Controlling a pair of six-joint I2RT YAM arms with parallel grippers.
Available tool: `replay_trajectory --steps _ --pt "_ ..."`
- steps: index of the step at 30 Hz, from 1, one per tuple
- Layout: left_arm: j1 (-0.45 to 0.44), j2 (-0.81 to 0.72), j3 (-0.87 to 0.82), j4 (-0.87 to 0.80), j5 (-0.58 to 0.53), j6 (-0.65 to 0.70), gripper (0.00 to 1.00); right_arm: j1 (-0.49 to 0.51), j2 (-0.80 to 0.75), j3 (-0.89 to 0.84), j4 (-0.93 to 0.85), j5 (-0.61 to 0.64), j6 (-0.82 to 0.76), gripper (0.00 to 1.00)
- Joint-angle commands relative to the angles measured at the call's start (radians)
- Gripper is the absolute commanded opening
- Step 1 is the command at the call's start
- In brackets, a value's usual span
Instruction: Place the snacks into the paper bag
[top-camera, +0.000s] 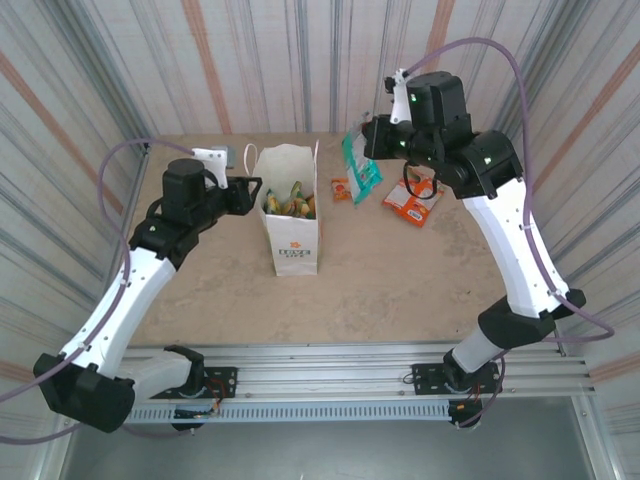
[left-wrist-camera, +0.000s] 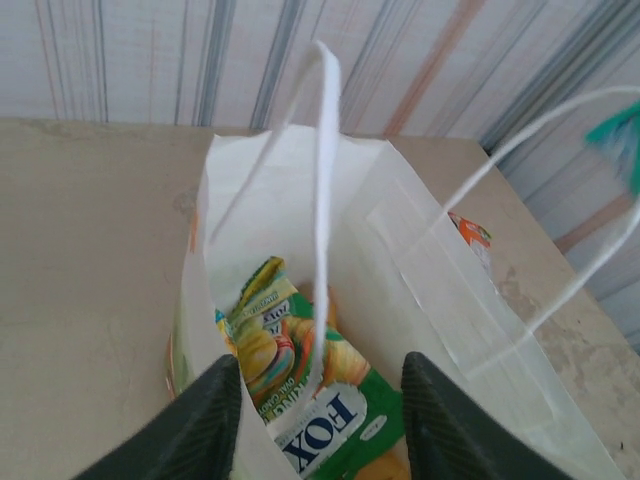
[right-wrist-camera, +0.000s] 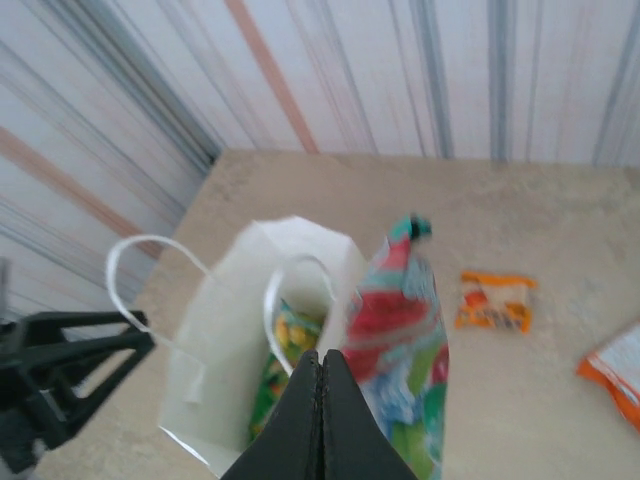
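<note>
Right gripper (right-wrist-camera: 320, 358) is pinched shut on the teal packet (right-wrist-camera: 400, 330), dangling it just beside the bag (right-wrist-camera: 225, 340). Left gripper (left-wrist-camera: 320, 365) sits partly open, fingers beside the bag's left handle.

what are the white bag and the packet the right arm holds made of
Paper bag: seemingly matte white paper, with folded creases and thin white handles. Teal packet: probably thin foil or plastic film, glossy and crumpled, hanging limp from the right gripper.
</note>
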Motion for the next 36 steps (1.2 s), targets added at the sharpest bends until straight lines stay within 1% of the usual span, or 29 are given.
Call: replay_trajectory --steps 1,4,6,7,10,13,17,21,23,25,27,30,31,33,36 --pt "0.008 0.014 0.035 0.015 -0.071 -0.021 0.34 0.047 0.040 0.101 0.070 0.044 -0.049 0.00" --pt "0.008 0.016 0.035 0.027 -0.089 -0.018 0.25 0.086 0.061 0.143 0.126 0.056 -0.063 0.00" --pt "0.007 0.016 0.029 0.043 -0.087 -0.011 0.17 0.111 0.071 0.142 0.169 0.067 -0.076 0.00" --pt "0.008 0.020 0.028 0.050 -0.081 -0.008 0.14 0.112 0.079 0.144 0.163 0.071 -0.072 0.00" --pt "0.008 0.027 0.041 0.040 -0.076 -0.005 0.14 0.103 0.096 0.129 0.068 0.091 -0.050 0.00" --pt "0.008 0.029 0.037 0.044 -0.066 -0.002 0.14 0.077 0.084 0.049 -0.011 0.068 -0.012 0.01" --pt "0.008 0.032 0.039 0.044 -0.057 0.003 0.13 0.034 0.019 -0.157 -0.033 0.027 0.030 0.23" --pt "0.008 0.034 0.044 0.034 -0.051 0.008 0.13 -0.016 -0.044 -0.346 -0.042 -0.014 0.068 0.39" --pt "0.008 0.031 0.047 0.027 -0.050 0.011 0.13 -0.046 -0.062 -0.431 -0.072 -0.040 0.105 0.44" --pt "0.008 0.030 0.049 0.024 -0.048 0.012 0.13 -0.082 -0.082 -0.518 -0.094 -0.076 0.181 0.48" --pt "0.008 0.030 0.048 0.026 -0.046 0.009 0.14 -0.113 -0.115 -0.625 -0.073 -0.126 0.262 0.49" --pt "0.008 0.032 0.042 0.027 -0.040 0.003 0.14 -0.127 -0.189 -0.828 0.049 -0.194 0.406 0.50" --pt "0.008 0.033 0.041 0.027 -0.039 0.001 0.15 -0.127 -0.209 -0.894 0.097 -0.203 0.469 0.51" --pt "0.008 0.029 0.034 0.030 -0.037 -0.001 0.15 -0.130 -0.247 -1.026 0.161 -0.198 0.652 0.51" --pt "0.008 0.026 0.024 0.035 -0.034 -0.002 0.15 -0.118 -0.278 -1.184 0.255 -0.219 0.859 0.56"
